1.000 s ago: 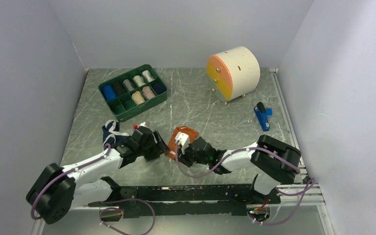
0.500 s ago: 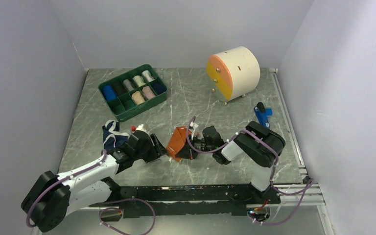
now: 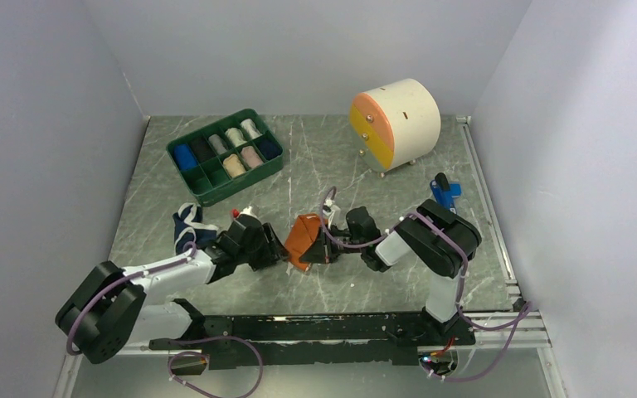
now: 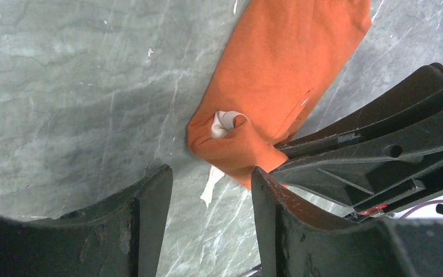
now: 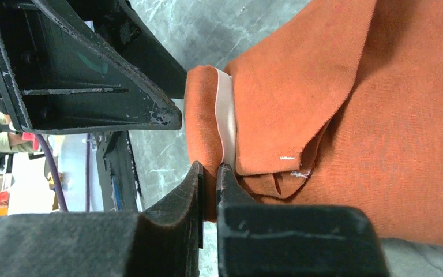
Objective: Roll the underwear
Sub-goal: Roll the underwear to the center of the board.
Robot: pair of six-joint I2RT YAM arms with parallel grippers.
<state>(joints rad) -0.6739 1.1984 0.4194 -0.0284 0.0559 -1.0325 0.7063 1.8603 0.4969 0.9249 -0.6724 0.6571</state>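
Right wrist: right hand (image 5: 210,179) pinches orange underwear (image 5: 380,144).

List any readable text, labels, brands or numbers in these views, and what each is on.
None can be read.
Underwear: no printed tag or logo shows, only plain orange cloth with a white band.
Tray: no label visible.
Drawer chest: no marking visible.
Blue tool: too small to tell whether it carries any print.

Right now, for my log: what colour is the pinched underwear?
Orange-rust underwear with a cream-white band; clearest in right wrist view.
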